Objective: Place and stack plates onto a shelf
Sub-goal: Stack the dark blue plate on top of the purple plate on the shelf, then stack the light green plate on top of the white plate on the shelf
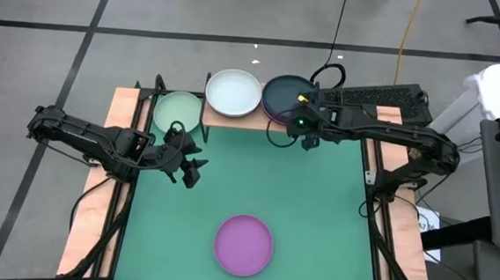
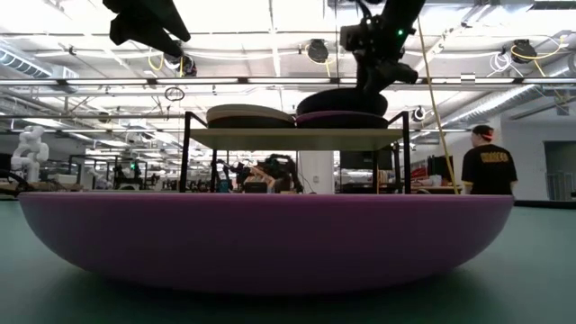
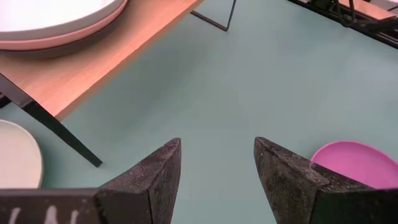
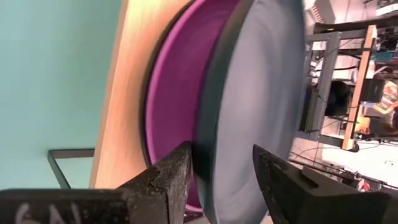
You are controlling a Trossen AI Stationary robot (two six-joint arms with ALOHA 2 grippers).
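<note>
The shelf (image 1: 234, 119) stands at the table's far edge. On its left half a white plate (image 1: 233, 93) tops a small stack. On its right half a dark teal plate (image 1: 284, 96) is tilted over a purple plate (image 4: 180, 81). My right gripper (image 1: 308, 137) is open at the dark plate's near right rim, which runs between its fingers (image 4: 221, 174). A mint plate (image 1: 178, 113) lies on the table at the shelf's left end. Another purple plate (image 1: 244, 244) lies on the green mat near the front. My left gripper (image 1: 191, 167) hovers open, holding nothing, left of centre. My right gripper's fingers stand on either side of the dark teal plate's rim (image 4: 214, 143), slanting down from the table's right side. Whether either finger touches the rim I cannot tell. The plate does not yet lie flat on the purple plate below it.
Light-wood strips (image 1: 96, 200) run along the table's left and right sides. The shelf's thin black legs (image 3: 62, 134) stand close to the mint plate. Open green mat (image 1: 316, 206) lies between the shelf and the front purple plate. A person (image 2: 486, 166) stands far behind the table.
</note>
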